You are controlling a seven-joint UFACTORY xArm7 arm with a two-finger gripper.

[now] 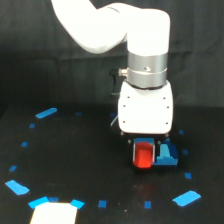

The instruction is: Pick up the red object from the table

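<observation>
Tight on one side, open on the other

The red object was crowded by a blue block just beside it on the exterior view's right; bare table was left on its other side.

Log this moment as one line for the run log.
claw: low over table, around red object | grip: cannot tell | blue block: beside red object, on the exterior view's right | lift: cannot tell
</observation>
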